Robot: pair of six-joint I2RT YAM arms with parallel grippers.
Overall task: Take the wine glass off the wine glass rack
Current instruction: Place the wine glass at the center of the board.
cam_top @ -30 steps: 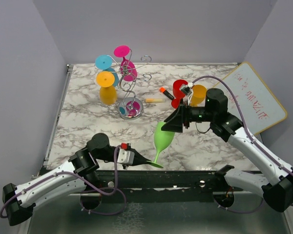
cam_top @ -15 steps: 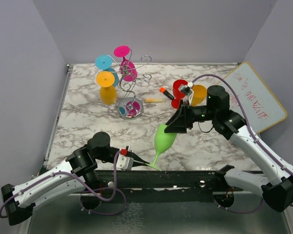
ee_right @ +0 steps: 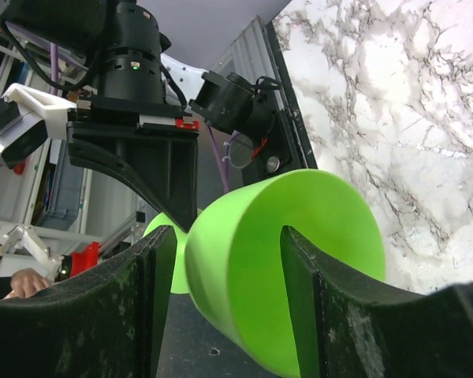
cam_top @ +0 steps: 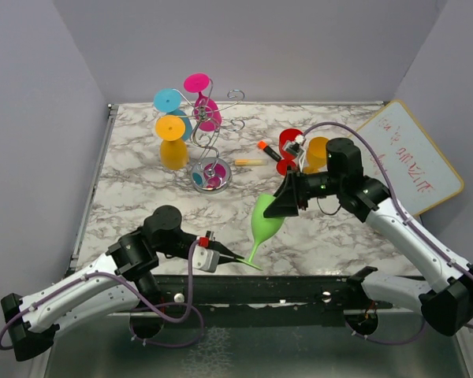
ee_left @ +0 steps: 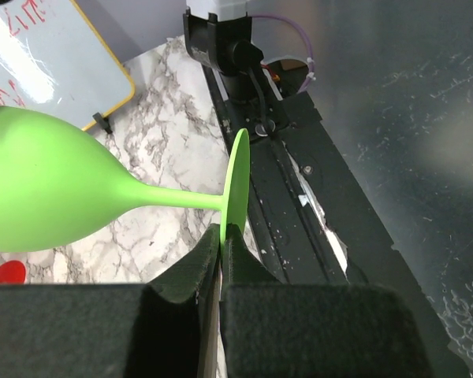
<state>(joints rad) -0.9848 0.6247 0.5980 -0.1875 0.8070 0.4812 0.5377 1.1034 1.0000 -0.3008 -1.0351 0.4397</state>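
The green wine glass (cam_top: 264, 220) is off the wine glass rack (cam_top: 213, 146), in the air well in front of it. Your left gripper (ee_left: 223, 236) is clenched on its foot. The right gripper (ee_right: 229, 236) straddles the bowl, but I cannot tell whether it presses. If the left releases early, the smooth bowl may slip; opposite pulls may snap the stem.

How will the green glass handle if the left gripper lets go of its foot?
The green wine glass looks smooth and rounded, tapering between the fingers of the right gripper, so it may slip. It seems stiff: the stem is straight with the left gripper pinching only the foot rim. Laid sideways, it would probably roll.
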